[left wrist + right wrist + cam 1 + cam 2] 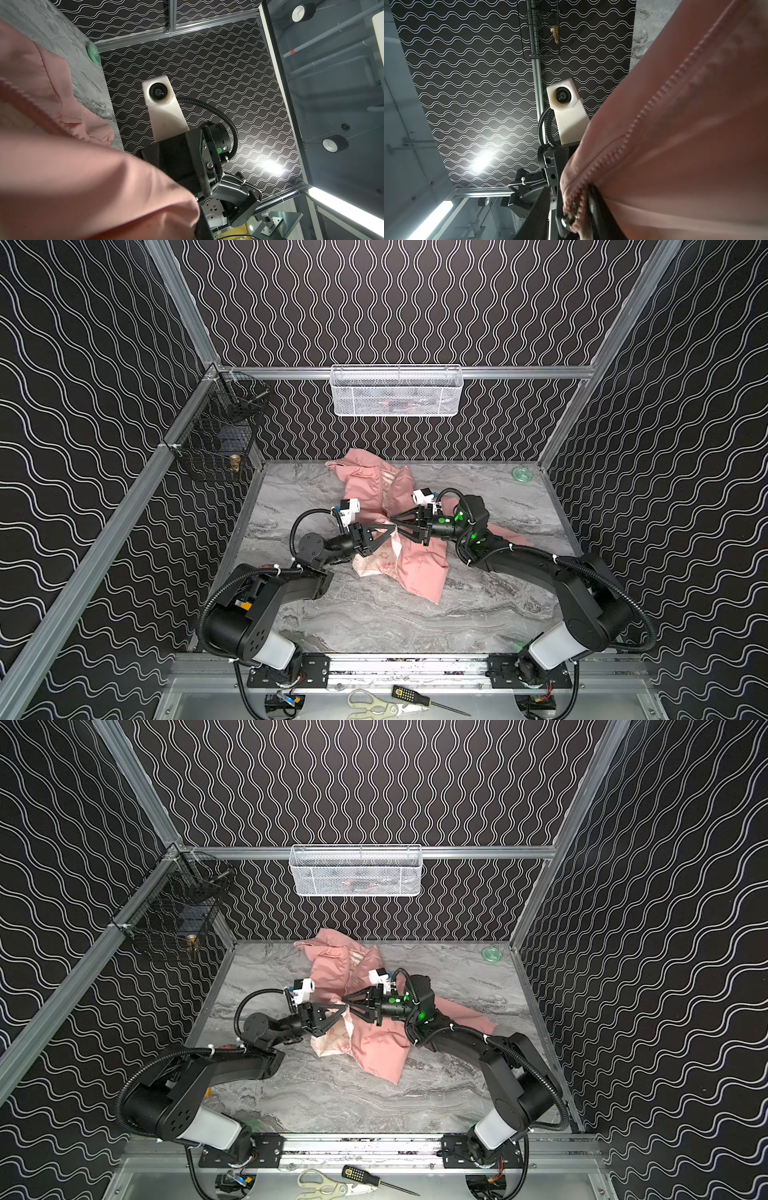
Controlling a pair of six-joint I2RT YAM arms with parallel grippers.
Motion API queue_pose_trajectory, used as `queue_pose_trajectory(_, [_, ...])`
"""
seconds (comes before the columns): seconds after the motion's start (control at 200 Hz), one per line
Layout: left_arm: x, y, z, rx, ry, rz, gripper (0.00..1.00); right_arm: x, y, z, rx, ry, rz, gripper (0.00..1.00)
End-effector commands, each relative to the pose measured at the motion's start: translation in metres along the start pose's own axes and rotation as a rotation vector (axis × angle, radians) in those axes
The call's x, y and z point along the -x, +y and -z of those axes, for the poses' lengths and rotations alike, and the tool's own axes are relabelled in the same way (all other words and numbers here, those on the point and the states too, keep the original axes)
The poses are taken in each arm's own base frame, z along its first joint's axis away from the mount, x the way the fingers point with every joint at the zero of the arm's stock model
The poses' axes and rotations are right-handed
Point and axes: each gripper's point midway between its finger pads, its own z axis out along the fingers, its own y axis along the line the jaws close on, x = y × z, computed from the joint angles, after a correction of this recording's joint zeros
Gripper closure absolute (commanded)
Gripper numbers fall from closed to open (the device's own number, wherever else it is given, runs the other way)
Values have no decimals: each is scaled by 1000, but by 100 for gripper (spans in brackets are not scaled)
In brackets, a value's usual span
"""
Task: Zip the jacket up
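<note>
At the middle of the marble-patterned table [374, 626], the two grippers meet tip to tip over the jacket [419, 568]. The left gripper [392, 528] has its jaws together, pinched on a raised fold of the jacket. Cream lining [376, 562] hangs below it.

The right gripper [392, 521] has its jaws drawn narrow about the zipper edge. In the right wrist view one dark finger [596, 205] lies against the fabric, with the metal slider [568, 220] just beside it and the zipper teeth [654, 99] running away from it. Whether these jaws are clamped cannot be told.

The jacket lies crumpled from the far edge of the table to its middle. One sleeve [511, 537] trails right beneath the right arm.

Containers:
- A white mesh basket [395, 391] hangs on the far wall rail; its contents are indistinct.
- A black wire basket [214, 448] on the left wall holds a small brass-coloured object [235, 462].
- A green round dish [522, 475] sits at the far right corner of the table, well apart from the jacket.
</note>
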Motion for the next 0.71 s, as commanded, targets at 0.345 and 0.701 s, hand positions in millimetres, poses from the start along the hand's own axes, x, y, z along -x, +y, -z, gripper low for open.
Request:
queue_pose_trajectory(0.345, [-1,-7,0,-23,4,-6,94,-3,16,5,49,2,47,74])
queue_pose_trajectory(0.701, [6,-12,-2,-34,-24,-12,76,2,3,5,-29,-25,41,92])
